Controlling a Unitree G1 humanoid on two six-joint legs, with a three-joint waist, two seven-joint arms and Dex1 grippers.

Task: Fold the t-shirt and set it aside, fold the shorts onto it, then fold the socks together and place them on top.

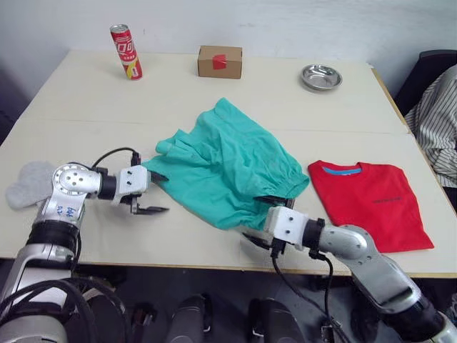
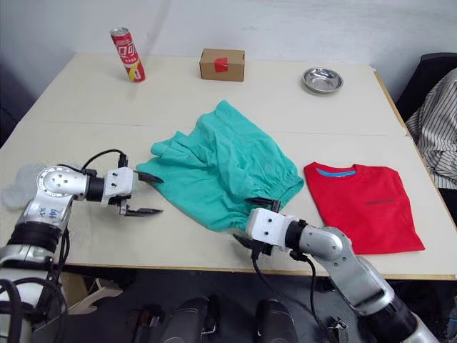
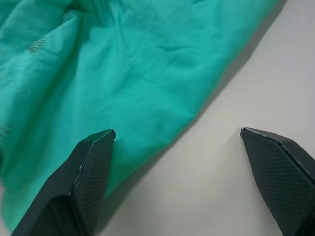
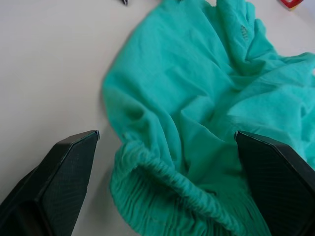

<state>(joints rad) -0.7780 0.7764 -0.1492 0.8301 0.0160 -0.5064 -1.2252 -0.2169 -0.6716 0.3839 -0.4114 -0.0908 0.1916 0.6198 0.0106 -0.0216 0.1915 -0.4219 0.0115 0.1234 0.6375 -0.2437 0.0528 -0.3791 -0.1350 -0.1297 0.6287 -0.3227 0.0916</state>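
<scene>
While a pale table [image 1: 214, 100] holds the crumpled teal shorts [image 1: 228, 161] at its middle and the folded red t-shirt [image 1: 371, 204] to their right, both wide-open grippers, left gripper [image 1: 153, 193] and right gripper [image 1: 260, 221], straddle the shorts' near edges.

a robot test room, looking like a lab or office

a plain pale table [image 1: 214, 100] is standing against a bare white wall [image 1: 285, 21], carrying staged props: a red can [image 1: 126, 51], a small cardboard box [image 1: 220, 61], a metal bowl [image 1: 320, 76]; a person in a striped shirt [image 1: 437, 121] is sitting beside it.
</scene>
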